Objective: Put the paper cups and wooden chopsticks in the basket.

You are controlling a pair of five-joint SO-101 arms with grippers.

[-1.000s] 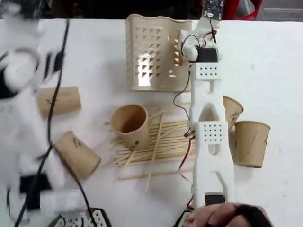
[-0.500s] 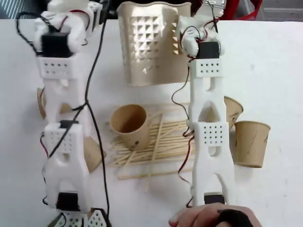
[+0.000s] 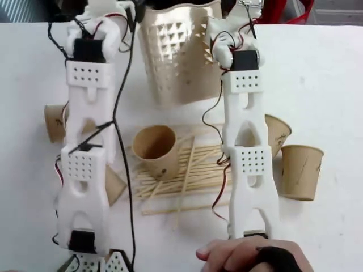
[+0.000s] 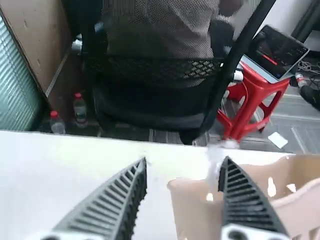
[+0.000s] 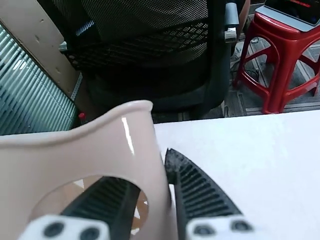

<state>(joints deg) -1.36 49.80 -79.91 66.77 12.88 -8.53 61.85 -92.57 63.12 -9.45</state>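
We see the left gripper (image 4: 185,161) at the far edge of the table (image 3: 329,85), its fingers spread wide with a corner of the cream basket (image 3: 178,56) between them. We cannot tell whether either finger touches it. The right gripper (image 5: 145,170) has its fingers pressed onto the basket's opposite wall near the rim, one inside and one outside. The wooden chopsticks (image 3: 187,175) lie in a loose heap between the two arms, in front of the basket and apart from it. A middle paper cup (image 3: 154,148) rests on the heap, its open mouth showing. Beside the right arm, an outer paper cup (image 3: 300,170) sits just beside a tipped paper cup (image 3: 278,133). By the left arm lie a far-left paper cup (image 3: 54,122) and a near paper cup (image 3: 113,184), both partly hidden.
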